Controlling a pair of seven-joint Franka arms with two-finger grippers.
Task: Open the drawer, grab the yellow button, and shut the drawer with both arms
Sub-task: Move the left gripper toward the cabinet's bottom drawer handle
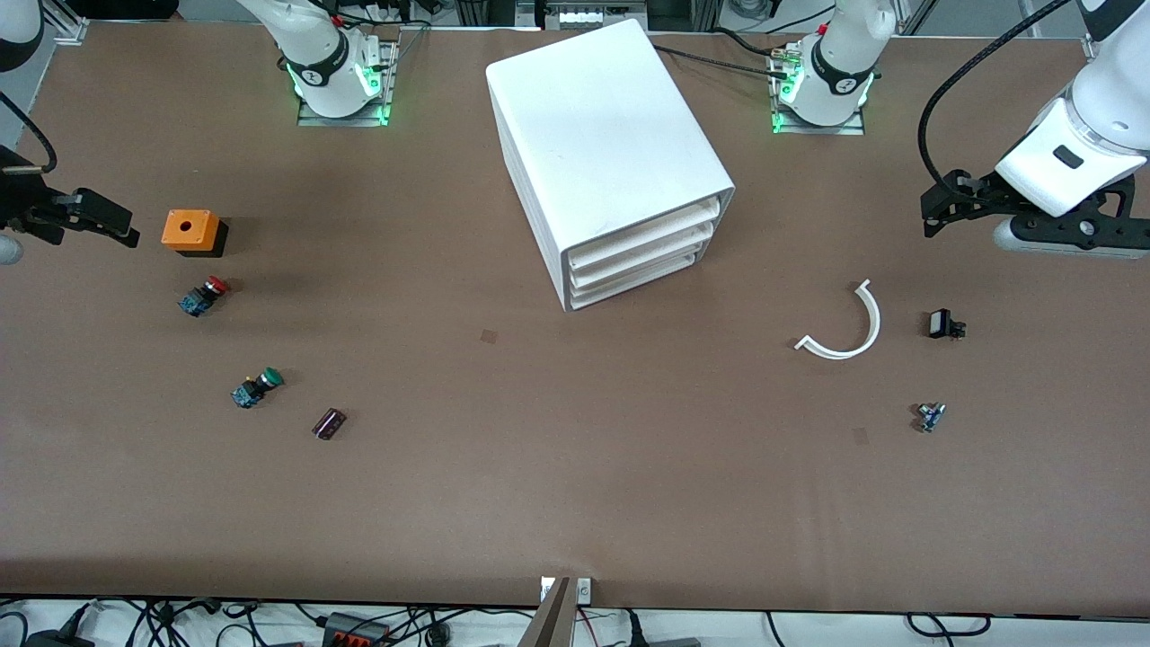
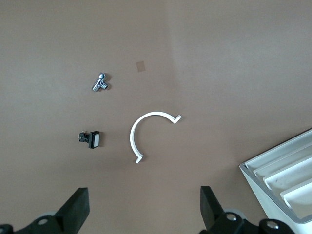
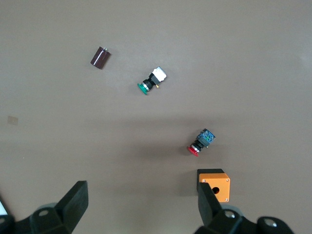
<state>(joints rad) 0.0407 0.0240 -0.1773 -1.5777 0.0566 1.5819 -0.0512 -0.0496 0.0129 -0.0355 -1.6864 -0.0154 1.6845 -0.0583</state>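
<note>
The white cabinet (image 1: pixel 602 144) stands mid-table, turned at an angle. Its uppermost drawer (image 1: pixel 649 228) is pushed in, like the two below it. The cabinet's corner (image 2: pixel 285 170) also shows in the left wrist view. The button is hidden. My left gripper (image 1: pixel 939 208) (image 2: pixel 144 195) hangs open and empty over bare table at the left arm's end. My right gripper (image 1: pixel 112 223) (image 3: pixel 142 190) hangs open and empty at the right arm's end, beside an orange box (image 1: pixel 189 229) (image 3: pixel 214 184).
A red-capped button (image 1: pixel 204 295) (image 3: pixel 201 142), a green-capped button (image 1: pixel 257 386) (image 3: pixel 152 81) and a dark cylinder (image 1: pixel 329 423) (image 3: pixel 99 57) lie near the right arm's end. Toward the left arm's end lie a white curved strip (image 1: pixel 849 328) (image 2: pixel 146 131), a black part (image 1: pixel 943 323) (image 2: pixel 90 139) and a metal part (image 1: pixel 930 416) (image 2: pixel 100 82).
</note>
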